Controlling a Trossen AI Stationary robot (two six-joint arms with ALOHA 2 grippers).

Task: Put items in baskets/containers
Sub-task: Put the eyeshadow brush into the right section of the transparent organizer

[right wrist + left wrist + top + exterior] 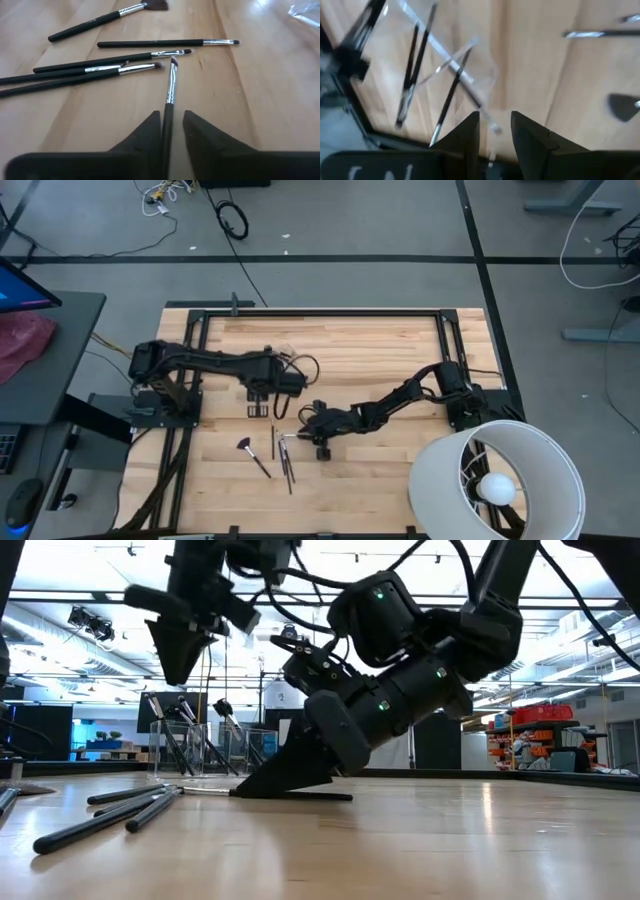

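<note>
We've got the right pincer (171, 131) down at the table with a brush (170, 90) lying between its fingers, which look narrowed around the handle, though we can't tell if they've properly pinched it yet. Just ahead of its tips, five more loose brushes (100, 65) lie in a bunch on the wood, one a fan brush (244, 445). Further off, the left pincer (495, 131) hovers a bit open and empty right over the clear container (185, 748), which already has a few brushes leaning inside. So we'd say we're maybe a third done, with about six left to move. No readable brand or label on anything, just blurry white marks on the left wrist.
</note>
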